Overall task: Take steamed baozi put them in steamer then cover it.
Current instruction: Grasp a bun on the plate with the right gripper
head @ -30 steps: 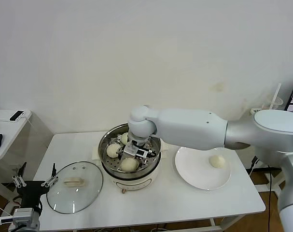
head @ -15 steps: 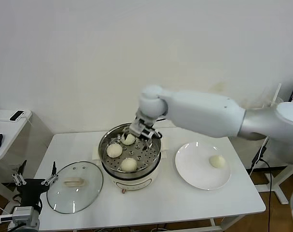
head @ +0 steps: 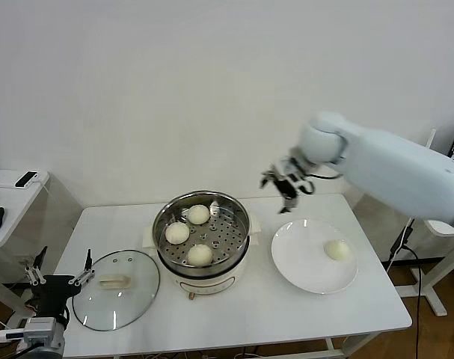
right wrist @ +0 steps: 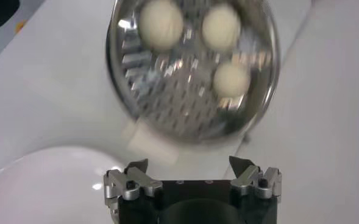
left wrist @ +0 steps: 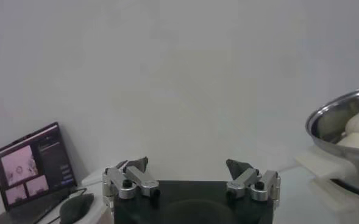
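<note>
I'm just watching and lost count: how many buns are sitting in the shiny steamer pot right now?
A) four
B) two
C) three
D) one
C: three steamed baozi lie in the steamer, and a fourth bun is on the white plate.

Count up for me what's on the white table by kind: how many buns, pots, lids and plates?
Buns: 4, with 3 in the steamer and 1 on the plate
Steamer: 1
Glass lid: 1
White plate: 1
Total: 7
</note>
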`<action>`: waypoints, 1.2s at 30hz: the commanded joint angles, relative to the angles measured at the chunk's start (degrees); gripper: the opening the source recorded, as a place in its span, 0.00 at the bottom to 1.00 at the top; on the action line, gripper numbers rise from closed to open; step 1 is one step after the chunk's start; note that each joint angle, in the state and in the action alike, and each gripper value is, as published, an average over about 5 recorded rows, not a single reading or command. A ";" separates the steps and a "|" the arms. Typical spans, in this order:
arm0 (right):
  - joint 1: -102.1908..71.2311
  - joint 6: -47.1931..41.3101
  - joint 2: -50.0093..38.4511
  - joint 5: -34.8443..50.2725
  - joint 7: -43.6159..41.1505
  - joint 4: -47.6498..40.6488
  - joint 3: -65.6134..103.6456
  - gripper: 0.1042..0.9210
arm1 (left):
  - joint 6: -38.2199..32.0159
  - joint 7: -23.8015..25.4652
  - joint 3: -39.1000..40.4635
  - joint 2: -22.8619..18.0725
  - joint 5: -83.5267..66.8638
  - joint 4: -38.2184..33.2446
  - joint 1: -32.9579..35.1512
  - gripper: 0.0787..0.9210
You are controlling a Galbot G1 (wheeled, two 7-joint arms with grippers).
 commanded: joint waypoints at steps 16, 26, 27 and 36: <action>-28.96 2.93 -9.89 -16.99 0.21 -10.32 18.85 0.88 | 0.67 -0.01 1.27 0.70 0.74 0.40 0.22 0.88; -29.51 5.02 -1.01 -20.19 1.97 -19.01 20.07 0.88 | 0.87 -0.06 1.01 0.36 0.80 0.56 0.14 0.88; -29.52 5.20 -0.15 -20.62 2.19 -19.96 20.43 0.88 | 0.87 -0.06 0.96 0.33 0.81 0.60 0.14 0.88; -29.25 5.95 4.50 -24.03 2.97 -26.17 21.54 0.88 | 0.84 -0.01 0.05 0.25 0.80 0.80 0.41 0.88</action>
